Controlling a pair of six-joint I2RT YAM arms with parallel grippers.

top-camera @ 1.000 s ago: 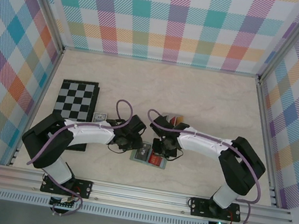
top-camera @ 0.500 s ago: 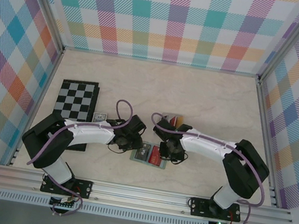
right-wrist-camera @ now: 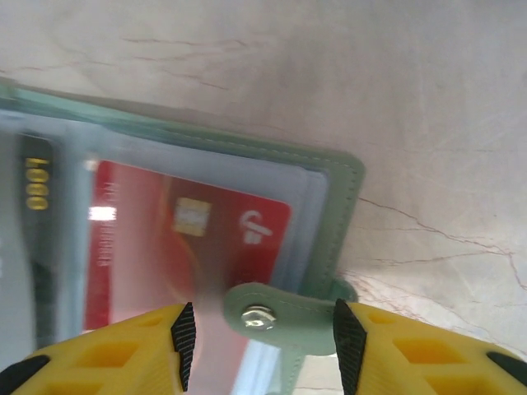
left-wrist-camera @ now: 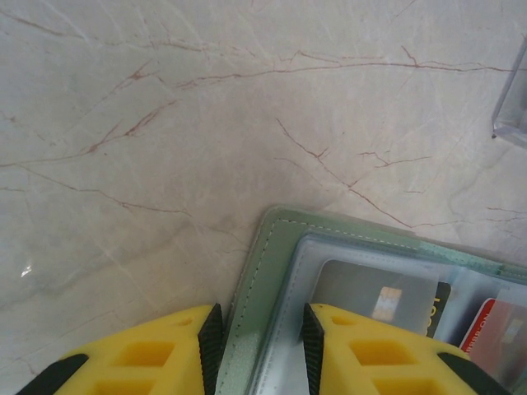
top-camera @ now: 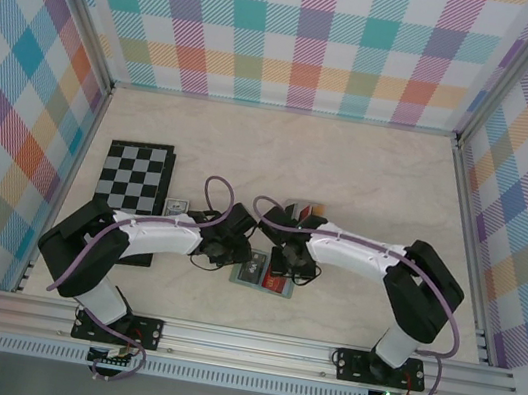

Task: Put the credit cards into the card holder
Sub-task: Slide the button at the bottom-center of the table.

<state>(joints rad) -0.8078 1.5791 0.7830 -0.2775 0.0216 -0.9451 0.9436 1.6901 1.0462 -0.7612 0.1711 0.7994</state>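
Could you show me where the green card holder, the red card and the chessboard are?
card holder (left-wrist-camera: 265, 284): left wrist view, its stitched green border.
red card (right-wrist-camera: 165, 255): right wrist view, middle of its face.
chessboard (top-camera: 136, 176): top view, centre of the checkered squares.

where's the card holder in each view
top external: card holder low centre
left wrist: card holder bottom right
right wrist: card holder left and centre
shared landmark: red card in its clear pocket
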